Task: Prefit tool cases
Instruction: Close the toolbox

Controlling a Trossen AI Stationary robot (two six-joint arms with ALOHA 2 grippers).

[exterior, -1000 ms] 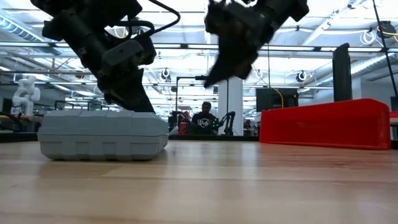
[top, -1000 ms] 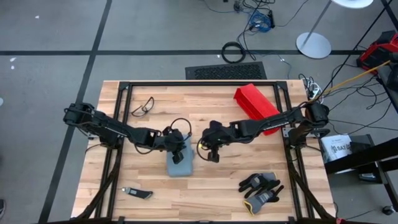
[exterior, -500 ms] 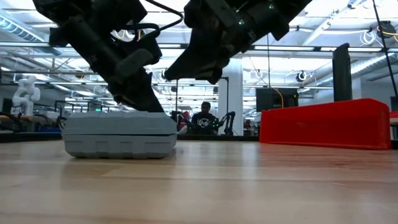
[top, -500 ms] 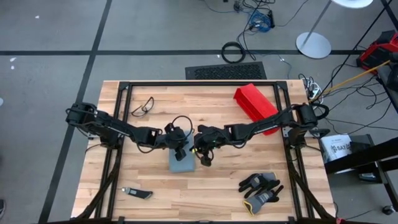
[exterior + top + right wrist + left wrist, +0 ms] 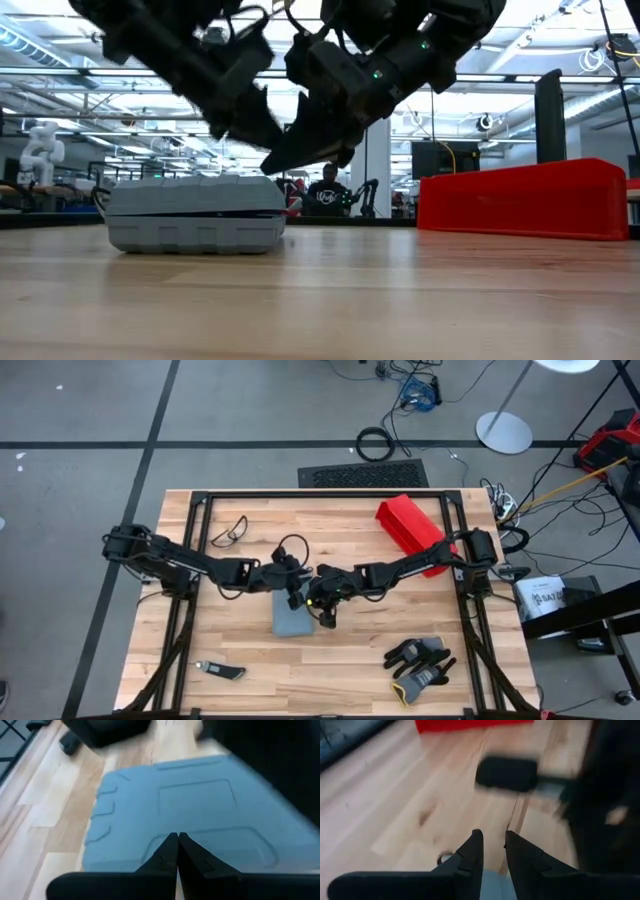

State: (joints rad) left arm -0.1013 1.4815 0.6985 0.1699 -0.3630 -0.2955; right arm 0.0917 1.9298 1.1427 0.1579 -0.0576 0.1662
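Your right gripper (image 5: 177, 851) is pinched shut on nothing, poised over the case (image 5: 293, 616) lid, probably to press it. Your left gripper (image 5: 493, 851) has a narrow gap, holding nothing, at the case's far edge, mid-table.

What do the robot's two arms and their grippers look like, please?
Both arms are dark, jointed and slim. The left gripper and right gripper each have two black, tapering fingers. A thin black cable loops over the left arm's wrist, and small green lights glow on the right arm.
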